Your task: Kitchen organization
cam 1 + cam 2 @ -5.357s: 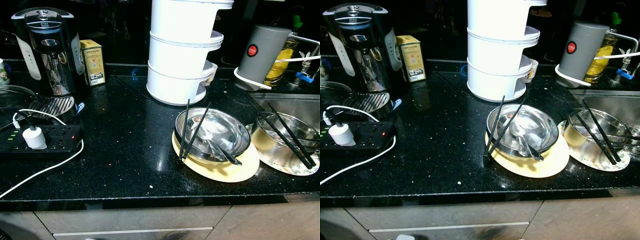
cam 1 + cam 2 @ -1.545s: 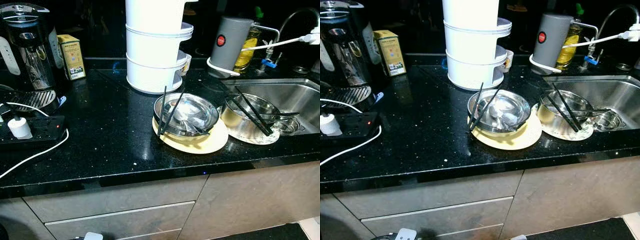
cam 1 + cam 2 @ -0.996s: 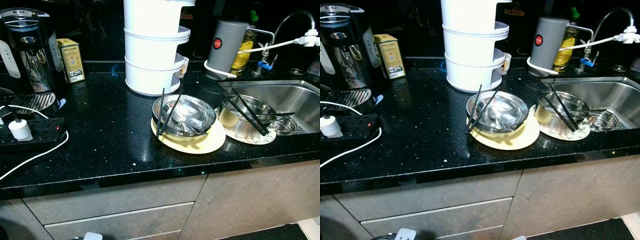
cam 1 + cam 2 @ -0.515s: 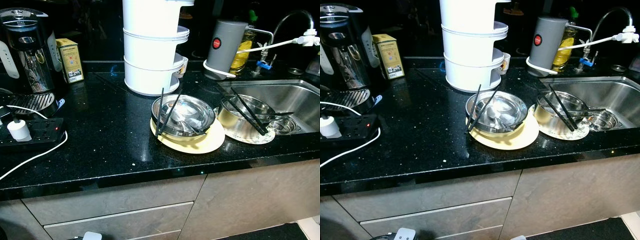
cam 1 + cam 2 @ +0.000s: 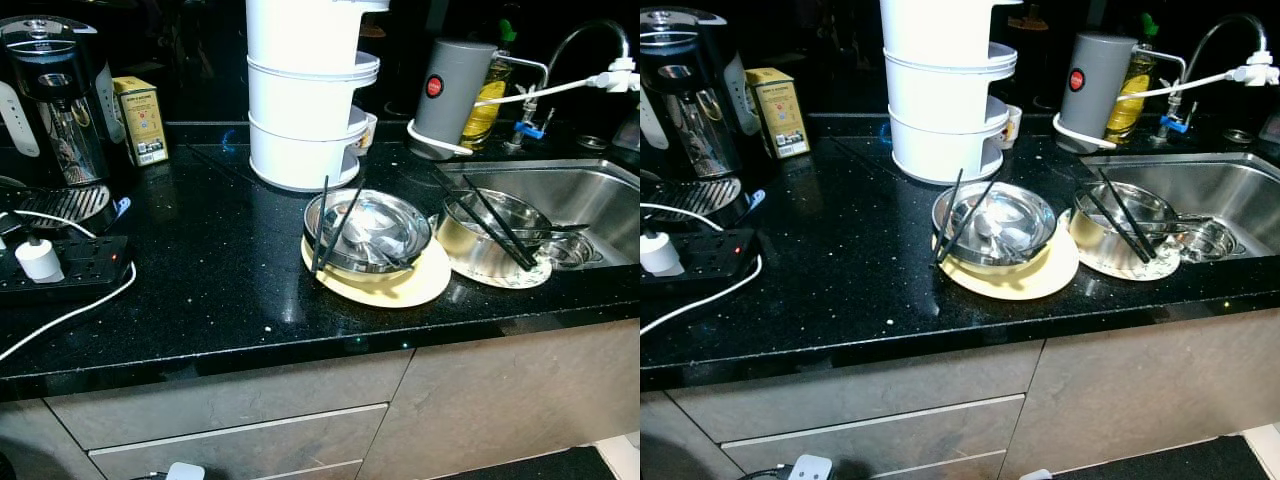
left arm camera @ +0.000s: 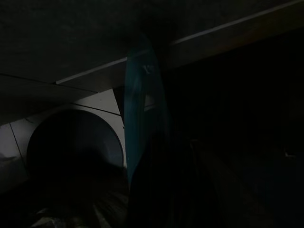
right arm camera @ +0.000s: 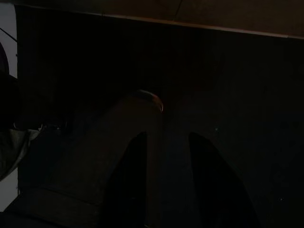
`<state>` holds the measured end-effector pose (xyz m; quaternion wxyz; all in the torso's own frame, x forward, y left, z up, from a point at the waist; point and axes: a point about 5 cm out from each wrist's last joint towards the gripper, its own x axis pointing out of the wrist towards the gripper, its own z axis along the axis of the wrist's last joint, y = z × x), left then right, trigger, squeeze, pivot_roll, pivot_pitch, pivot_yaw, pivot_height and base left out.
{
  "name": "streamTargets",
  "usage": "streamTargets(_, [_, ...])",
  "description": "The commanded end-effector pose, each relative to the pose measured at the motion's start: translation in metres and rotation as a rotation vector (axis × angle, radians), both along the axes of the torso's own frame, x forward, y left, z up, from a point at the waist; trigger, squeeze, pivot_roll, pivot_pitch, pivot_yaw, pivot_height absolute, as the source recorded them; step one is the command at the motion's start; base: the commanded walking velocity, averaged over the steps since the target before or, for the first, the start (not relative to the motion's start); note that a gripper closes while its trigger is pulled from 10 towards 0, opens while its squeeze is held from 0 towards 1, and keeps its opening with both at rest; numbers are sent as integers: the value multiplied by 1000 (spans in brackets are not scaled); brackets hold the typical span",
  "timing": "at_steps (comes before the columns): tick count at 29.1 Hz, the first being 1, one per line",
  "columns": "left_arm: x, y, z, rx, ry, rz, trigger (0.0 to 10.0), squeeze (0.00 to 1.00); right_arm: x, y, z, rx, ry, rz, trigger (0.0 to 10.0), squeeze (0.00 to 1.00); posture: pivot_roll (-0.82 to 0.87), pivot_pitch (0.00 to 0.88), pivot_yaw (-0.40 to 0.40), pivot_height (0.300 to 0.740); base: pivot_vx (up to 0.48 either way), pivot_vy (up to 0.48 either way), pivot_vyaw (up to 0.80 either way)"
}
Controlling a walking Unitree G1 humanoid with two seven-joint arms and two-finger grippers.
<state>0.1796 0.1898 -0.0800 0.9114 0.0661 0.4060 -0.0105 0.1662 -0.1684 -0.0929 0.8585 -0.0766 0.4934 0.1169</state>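
On the black counter a steel bowl sits on a pale yellow plate, with a spoon inside and black chopsticks leaning across its left rim. To its right a second steel bowl with chopsticks rests on a patterned plate at the lip of the sink. A small steel bowl lies in the sink. Both arms hang idle below the counter. The right gripper shows in its dark wrist view as two separated fingers with nothing between. The left wrist view is very dark.
A tall white stacked container stands behind the bowls. A grey canister, a faucet and a coffee machine line the back. A yellow box and a power strip with a white charger sit at the left. Drawer fronts lie below.
Since the earliest frames the camera has pulled back and swung right, bringing the sink and drawers into view. Over the last second nothing on the counter has moved.
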Motion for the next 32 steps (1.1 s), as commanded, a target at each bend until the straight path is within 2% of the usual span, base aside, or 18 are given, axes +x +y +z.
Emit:
streamTargets(1, [-1, -6, -1, -11, 3, -18, 10000, 0, -7, 3, -3, 16, 32, -1, 10000, 0, -35, 92, -55, 740, 0, -368, 0])
streamTargets(20, [0, -7, -1, -19, -1, -12, 10000, 0, -15, -1, -6, 13, 41, 1, 10000, 0, -37, 93, -58, 740, 0, -370, 0])
streamTargets(32, [0, -8, -1, -24, -4, -7, 10000, 0, -11, 5, -5, 14, 40, 5, 10000, 0, -38, 94, -61, 740, 0, -369, 0])
